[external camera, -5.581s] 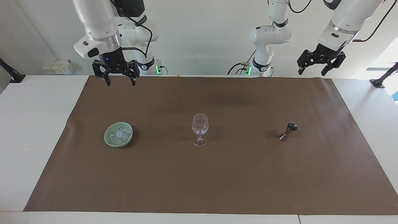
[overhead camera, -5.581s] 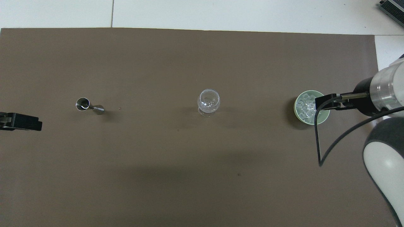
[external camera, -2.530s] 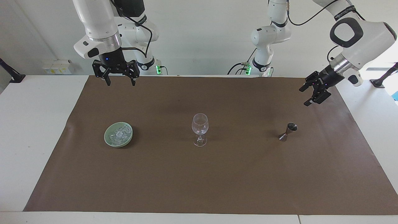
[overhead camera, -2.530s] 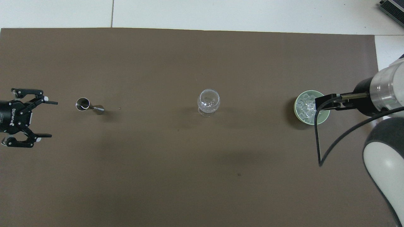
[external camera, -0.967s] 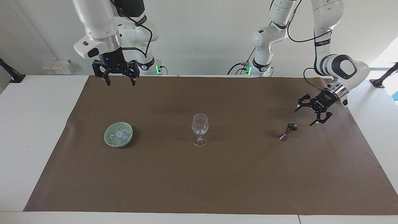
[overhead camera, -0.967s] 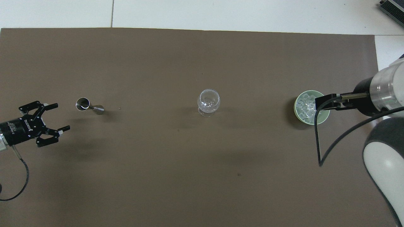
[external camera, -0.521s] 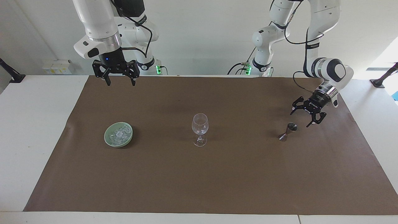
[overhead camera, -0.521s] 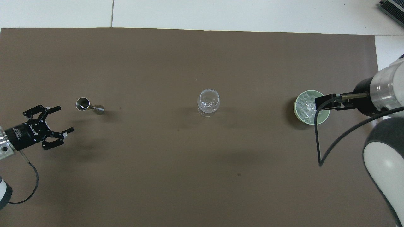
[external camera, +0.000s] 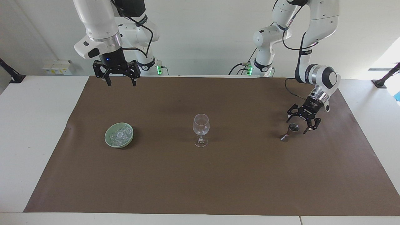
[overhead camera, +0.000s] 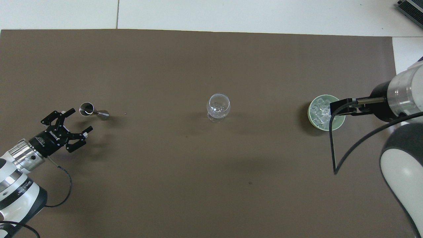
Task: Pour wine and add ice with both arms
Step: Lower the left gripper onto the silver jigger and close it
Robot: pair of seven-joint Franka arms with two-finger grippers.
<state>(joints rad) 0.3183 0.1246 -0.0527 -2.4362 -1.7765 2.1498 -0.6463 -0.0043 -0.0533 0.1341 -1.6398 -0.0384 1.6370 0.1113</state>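
Beside jigger point(external camera: 289, 132): open, empty jaws

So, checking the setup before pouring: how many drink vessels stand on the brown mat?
2: the wine glass mid-mat, and the metal jigger toward the left arm's end. The green bowl holds ice.

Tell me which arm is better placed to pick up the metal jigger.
Left. The left pincer hangs open just beside the jigger, angled toward its cup. The right pincer, also open, waits high near its own base, at the green ice bowl's end, with the wine glass between it and the jigger.
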